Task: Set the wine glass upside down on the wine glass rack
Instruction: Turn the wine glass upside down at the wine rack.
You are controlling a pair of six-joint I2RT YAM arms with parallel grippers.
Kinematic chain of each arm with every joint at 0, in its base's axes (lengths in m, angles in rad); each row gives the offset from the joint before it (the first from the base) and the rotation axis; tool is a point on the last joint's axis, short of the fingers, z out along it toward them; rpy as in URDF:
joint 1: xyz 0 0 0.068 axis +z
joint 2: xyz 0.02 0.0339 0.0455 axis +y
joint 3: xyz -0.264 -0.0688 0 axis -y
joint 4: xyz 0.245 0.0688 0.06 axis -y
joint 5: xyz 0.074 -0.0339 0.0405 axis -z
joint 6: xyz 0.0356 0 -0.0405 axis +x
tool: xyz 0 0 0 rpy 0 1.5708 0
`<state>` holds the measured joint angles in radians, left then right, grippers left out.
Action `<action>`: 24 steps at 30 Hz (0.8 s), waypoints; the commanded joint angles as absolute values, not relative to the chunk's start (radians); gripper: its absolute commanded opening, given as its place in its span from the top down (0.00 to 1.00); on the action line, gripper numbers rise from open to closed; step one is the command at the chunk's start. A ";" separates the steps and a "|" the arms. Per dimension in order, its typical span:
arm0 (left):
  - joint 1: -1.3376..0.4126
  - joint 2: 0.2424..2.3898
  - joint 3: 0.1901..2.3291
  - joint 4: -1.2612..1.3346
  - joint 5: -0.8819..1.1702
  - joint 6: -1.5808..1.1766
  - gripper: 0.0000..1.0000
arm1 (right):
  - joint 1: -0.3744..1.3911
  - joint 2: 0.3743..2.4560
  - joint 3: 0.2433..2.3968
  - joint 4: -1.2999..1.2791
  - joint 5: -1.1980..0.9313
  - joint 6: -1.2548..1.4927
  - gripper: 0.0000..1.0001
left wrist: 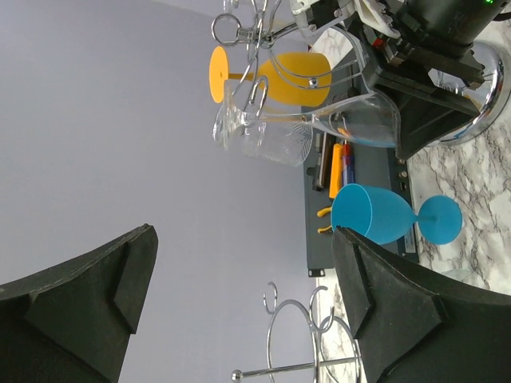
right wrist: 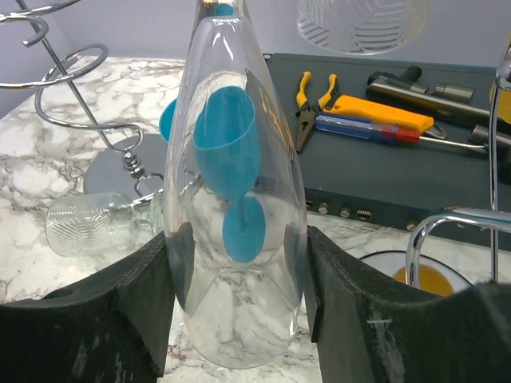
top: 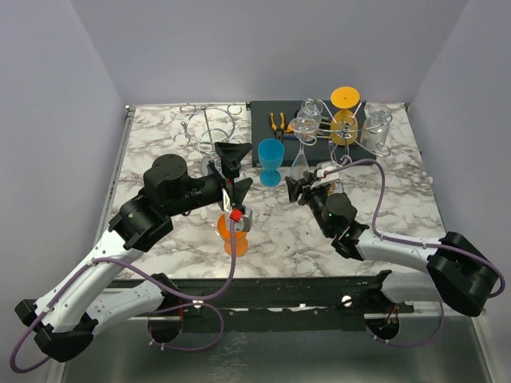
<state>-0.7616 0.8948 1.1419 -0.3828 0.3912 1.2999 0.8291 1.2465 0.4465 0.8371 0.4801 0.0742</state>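
Right gripper (right wrist: 239,263) is clamped on the clear wine glass (right wrist: 239,120) bowl, near the loaded rack (top: 319,108). It looks thin, slick and fragile, so you'll want to squeeze gently at the bowl's widest part.

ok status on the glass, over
left gripper open, empty. right gripper shut on clear wine glass, already at the loaded rack. blue glass close beside it, on the empty rack's side.

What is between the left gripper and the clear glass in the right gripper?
A blue goblet, upright, stands between the left gripper and the clear glass, seen in the top view.
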 commanded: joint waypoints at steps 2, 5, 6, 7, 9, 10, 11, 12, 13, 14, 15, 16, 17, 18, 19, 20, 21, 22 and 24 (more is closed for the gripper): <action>-0.769 0.881 1.129 -0.367 0.375 1.306 0.01 | 0.824 1.262 0.484 0.897 0.434 0.041 0.90; -0.769 0.879 1.126 -0.366 0.373 1.304 0.01 | 0.824 1.249 0.461 0.918 0.431 0.042 0.90; -0.769 0.879 1.126 -0.365 0.371 1.302 0.01 | 0.824 1.244 0.452 0.926 0.428 0.041 0.90; -0.769 0.880 1.126 -0.365 0.370 1.302 0.01 | 0.824 1.239 0.442 0.934 0.424 0.040 0.90; -0.769 0.883 1.124 -0.364 0.368 1.303 0.01 | 0.824 1.228 0.427 0.953 0.411 0.033 0.90; -0.769 0.881 1.123 -0.363 0.368 1.303 0.01 | 0.824 1.224 0.422 0.958 0.406 0.028 0.90; -0.769 0.884 1.122 -0.362 0.367 1.303 0.01 | 0.824 1.220 0.418 0.962 0.404 0.024 0.90; -0.769 0.885 1.121 -0.361 0.367 1.305 0.01 | 0.824 1.216 0.415 0.962 0.403 0.022 0.90; -0.769 0.885 1.120 -0.360 0.364 1.307 0.01 | 0.824 1.214 0.410 0.963 0.401 0.020 0.90; -0.769 0.887 1.120 -0.359 0.362 1.307 0.01 | 0.825 1.209 0.406 0.965 0.399 0.018 0.90; -0.769 0.889 1.120 -0.358 0.359 1.307 0.01 | 0.825 1.205 0.400 0.967 0.401 0.017 0.90; -0.769 0.890 1.121 -0.358 0.357 1.307 0.01 | 0.825 1.200 0.393 0.969 0.406 0.017 0.90; -0.769 0.891 1.121 -0.357 0.356 1.306 0.01 | 0.825 1.194 0.385 0.975 0.411 0.019 0.90; -0.769 0.892 1.121 -0.356 0.356 1.307 0.01 | 0.825 1.187 0.376 0.980 0.414 0.022 0.90; -0.769 0.893 1.120 -0.356 0.354 1.308 0.01 | 0.825 1.179 0.369 0.982 0.416 0.026 0.90; -0.769 0.894 1.120 -0.356 0.354 1.309 0.01 | 0.825 1.169 0.364 0.981 0.420 0.029 0.90; -0.769 0.894 1.118 -0.355 0.353 1.310 0.01 | 0.825 1.164 0.360 0.981 0.422 0.030 0.90; -0.769 0.896 1.118 -0.354 0.351 1.311 0.01 | 0.825 1.160 0.357 0.981 0.422 0.032 0.90; -0.769 0.897 1.117 -0.352 0.351 1.311 0.01 | 0.825 1.154 0.352 0.976 0.420 0.034 0.90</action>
<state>-0.7616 0.8951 1.1290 -0.3794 0.3691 1.3018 0.8291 1.1816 0.3672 0.9192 0.4240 0.0330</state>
